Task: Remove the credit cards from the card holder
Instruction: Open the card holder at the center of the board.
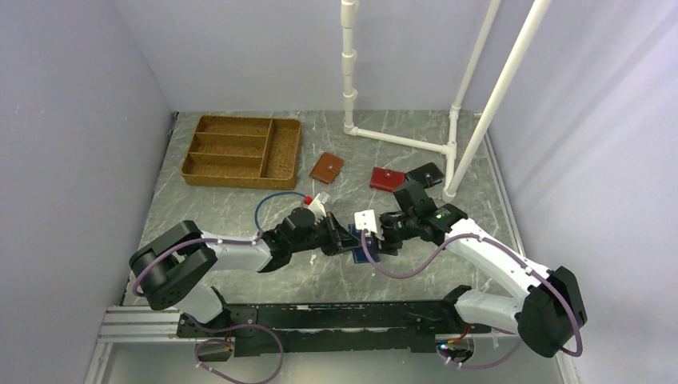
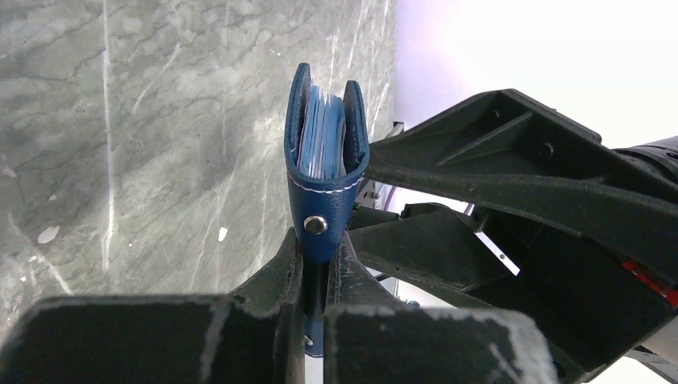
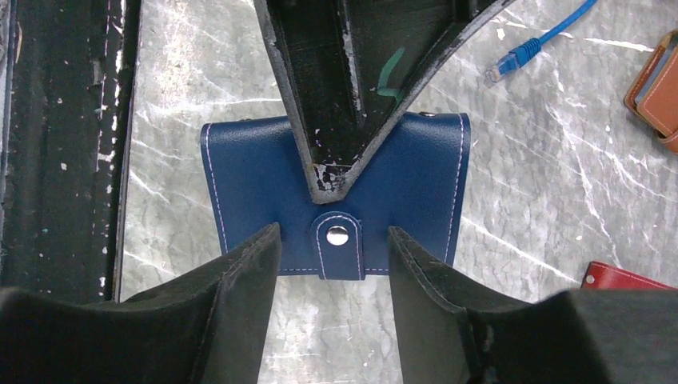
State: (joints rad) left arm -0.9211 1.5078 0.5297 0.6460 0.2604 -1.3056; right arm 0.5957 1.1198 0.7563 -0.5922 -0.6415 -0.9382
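Observation:
The card holder (image 1: 361, 254), a navy blue wallet with white stitching, is held off the table between the two arms. My left gripper (image 2: 318, 248) is shut on its folded spine between two studs. Seen edge-on in the left wrist view, the card holder (image 2: 324, 192) is folded, and pale edges of the credit cards (image 2: 324, 144) show between its covers. In the right wrist view the snap tab (image 3: 338, 244) lies fastened over the card holder (image 3: 256, 176). My right gripper (image 3: 334, 232) is open, one finger on each side of the tab, touching nothing.
A wicker tray (image 1: 240, 150) sits at the back left. A tan-brown wallet (image 1: 326, 168), a red wallet (image 1: 387, 178) and a black one (image 1: 424, 174) lie behind the arms. A white pipe frame (image 1: 400, 140) stands at the back right. A blue cable (image 1: 272, 200) loops near the left arm.

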